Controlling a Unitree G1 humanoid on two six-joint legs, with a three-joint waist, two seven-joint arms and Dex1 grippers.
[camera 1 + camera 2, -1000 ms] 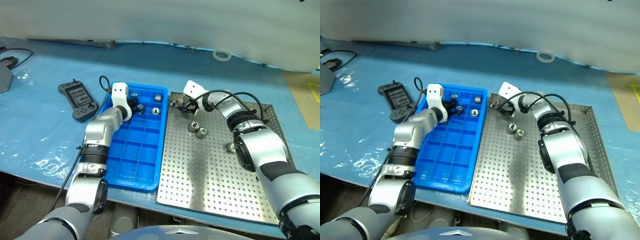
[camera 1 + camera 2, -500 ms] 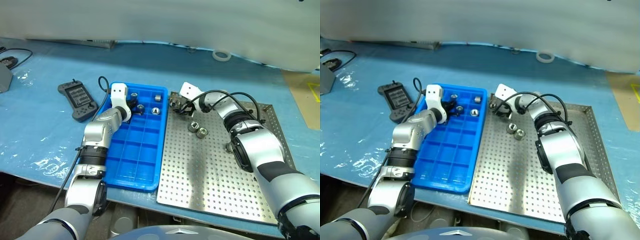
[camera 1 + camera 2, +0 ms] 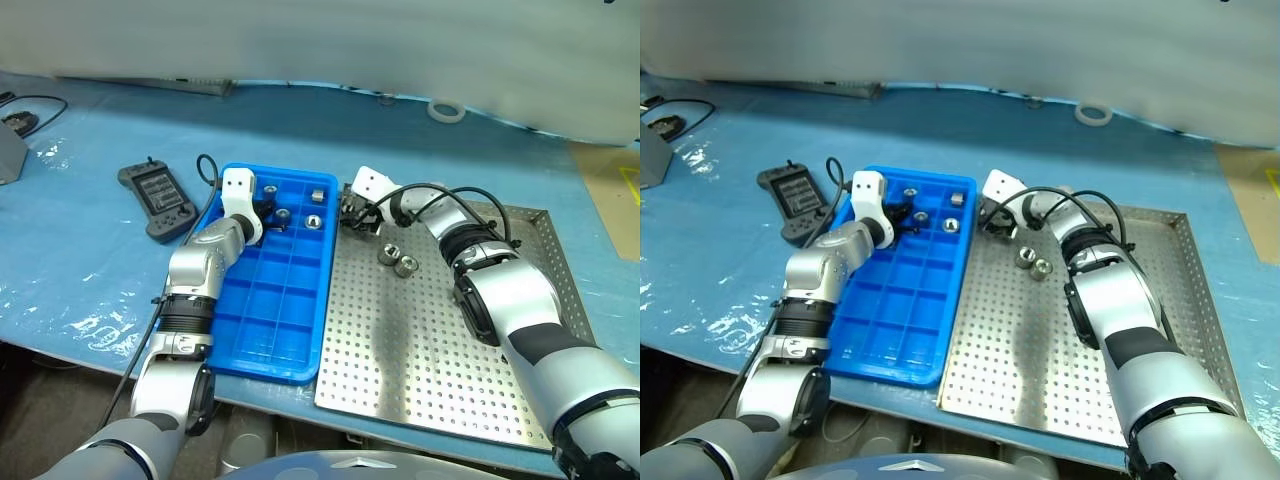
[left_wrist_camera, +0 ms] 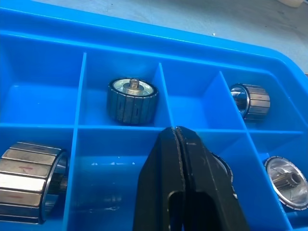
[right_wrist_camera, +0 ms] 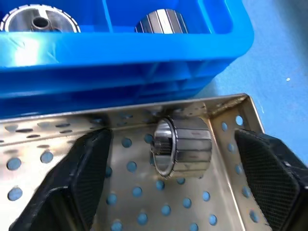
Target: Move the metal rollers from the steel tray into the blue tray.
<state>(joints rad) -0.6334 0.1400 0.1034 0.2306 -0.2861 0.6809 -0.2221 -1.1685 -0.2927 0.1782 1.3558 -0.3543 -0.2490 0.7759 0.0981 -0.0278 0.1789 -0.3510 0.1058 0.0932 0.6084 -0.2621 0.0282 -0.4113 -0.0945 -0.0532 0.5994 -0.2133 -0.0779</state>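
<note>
Right gripper (image 5: 178,192) open, straddling corner roller (image 5: 184,146); I close centred, w/o scraping steel tray (image 5: 57,126) rim. Left gripper (image 4: 177,137) clenched empty.

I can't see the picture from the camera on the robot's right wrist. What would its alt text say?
A shiny metal roller lies on its side in a corner of the steel tray, between the two open black fingers of the right gripper, which do not touch it. Just past the rim stands the blue tray with two more rollers inside.
</note>
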